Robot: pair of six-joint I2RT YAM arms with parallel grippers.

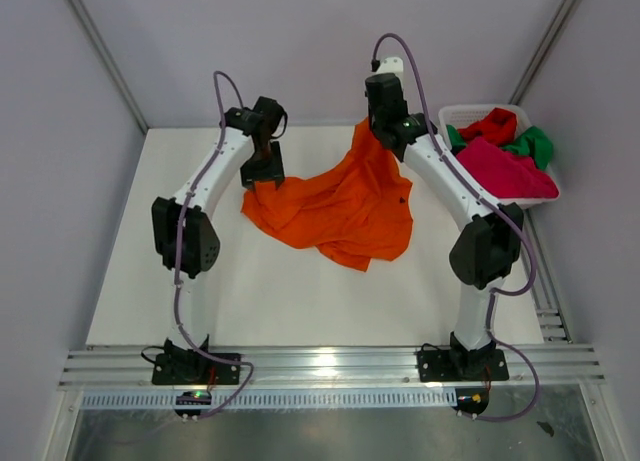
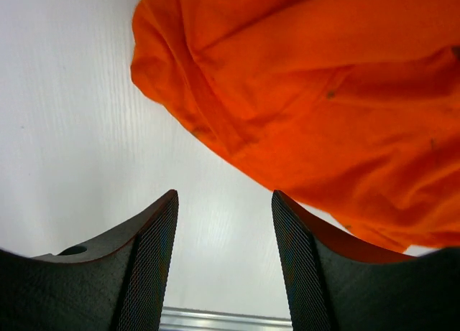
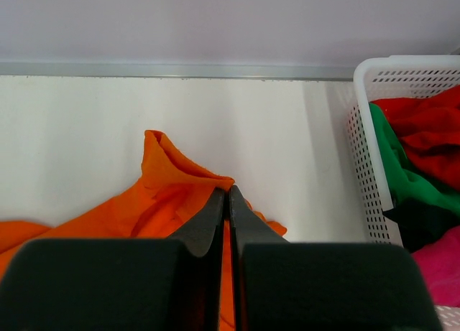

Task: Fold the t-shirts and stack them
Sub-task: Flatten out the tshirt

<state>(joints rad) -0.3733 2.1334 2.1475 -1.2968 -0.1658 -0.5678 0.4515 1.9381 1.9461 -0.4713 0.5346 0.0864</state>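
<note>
The left tool (image 2: 224, 202) is held open and empty, the orange t-shirt (image 1: 340, 206) lying just to its right at the counter's (image 1: 200, 291) centre. A far fold is pinched in the closed right tool (image 3: 228, 196), toward the far edge.

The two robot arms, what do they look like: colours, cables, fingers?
Both the left arm and the right arm have white tubular links, bulky black joint housings and black bases. A thin purple cable loops along each arm. The left fingers are black wedges with fine cross-hatched pads. The right fingers look plain matt black from this side.
</note>
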